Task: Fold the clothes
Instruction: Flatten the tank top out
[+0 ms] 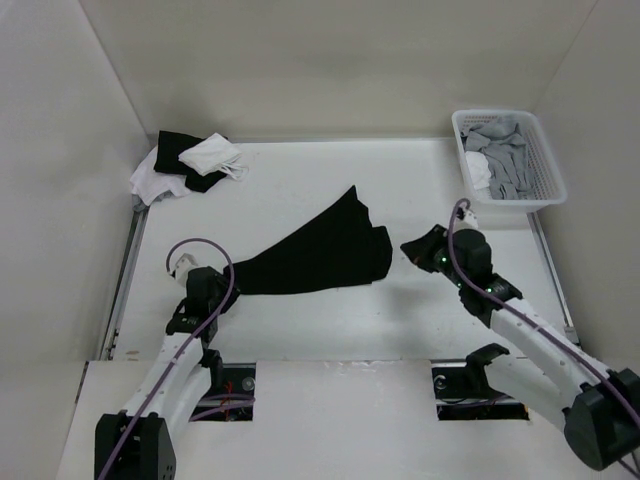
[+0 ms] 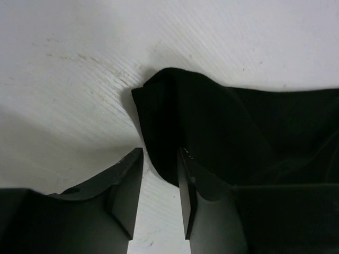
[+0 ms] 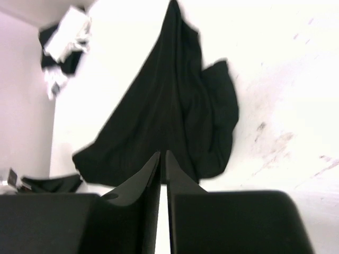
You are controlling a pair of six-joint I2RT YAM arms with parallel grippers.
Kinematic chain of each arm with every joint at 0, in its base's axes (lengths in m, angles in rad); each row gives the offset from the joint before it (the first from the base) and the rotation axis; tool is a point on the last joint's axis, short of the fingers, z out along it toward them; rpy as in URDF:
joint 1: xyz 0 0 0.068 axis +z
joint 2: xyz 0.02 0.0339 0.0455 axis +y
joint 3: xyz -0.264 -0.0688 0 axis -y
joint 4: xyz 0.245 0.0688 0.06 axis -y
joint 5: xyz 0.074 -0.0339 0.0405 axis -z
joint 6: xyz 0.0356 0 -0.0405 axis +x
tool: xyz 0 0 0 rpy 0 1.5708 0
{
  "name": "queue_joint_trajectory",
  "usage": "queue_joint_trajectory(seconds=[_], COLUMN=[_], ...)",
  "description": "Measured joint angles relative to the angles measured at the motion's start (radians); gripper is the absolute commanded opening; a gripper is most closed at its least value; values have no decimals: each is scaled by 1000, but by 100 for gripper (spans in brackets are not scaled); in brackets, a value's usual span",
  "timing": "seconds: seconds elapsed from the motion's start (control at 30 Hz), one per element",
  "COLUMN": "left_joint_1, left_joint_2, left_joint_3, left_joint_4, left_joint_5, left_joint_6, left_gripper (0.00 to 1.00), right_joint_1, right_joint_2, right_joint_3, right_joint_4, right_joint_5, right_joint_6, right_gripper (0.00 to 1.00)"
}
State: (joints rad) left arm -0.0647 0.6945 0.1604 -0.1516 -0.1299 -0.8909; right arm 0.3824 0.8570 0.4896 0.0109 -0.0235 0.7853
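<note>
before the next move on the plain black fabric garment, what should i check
1. Plain black soft fabric garment spread flat: not ok, bunched along one edge.
2. Left gripper open at the garment's corner: ok, holding nothing.
3. Right gripper open for a grasp: not ok, shut, empty.
4. Right gripper clear of the garment: ok, apart.
5. Heap of black and white cloths apart from garment: ok.

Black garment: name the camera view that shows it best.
Top external: the whole black garment shows sharply, spread on the table. The right wrist view shows most of it, but washed out, its near edge behind the right tool. The left wrist view catches only one end.
</note>
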Motion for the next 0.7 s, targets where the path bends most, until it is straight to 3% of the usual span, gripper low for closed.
queue_joint_trajectory(seconds=[0.23,0.4,0.7], left_joint_1=[-24,-28,-27], left_joint_2=[24,28,42], left_joint_3=[0,0,0], left_joint_4=[15,29,60], left_joint_5=[-21,-24,-24], left_joint_6=[-14,-16,-15], left_gripper=[32,32,32], right_joint_1=[185,188,195], right_joint_2=[251,365,530], right_joint_3=[5,5,19], right_joint_4=[-3,23,91], right_joint_5=[-27,-28,-40], right_joint_6=[-15,-27,-29], right_gripper=[34,38,37])
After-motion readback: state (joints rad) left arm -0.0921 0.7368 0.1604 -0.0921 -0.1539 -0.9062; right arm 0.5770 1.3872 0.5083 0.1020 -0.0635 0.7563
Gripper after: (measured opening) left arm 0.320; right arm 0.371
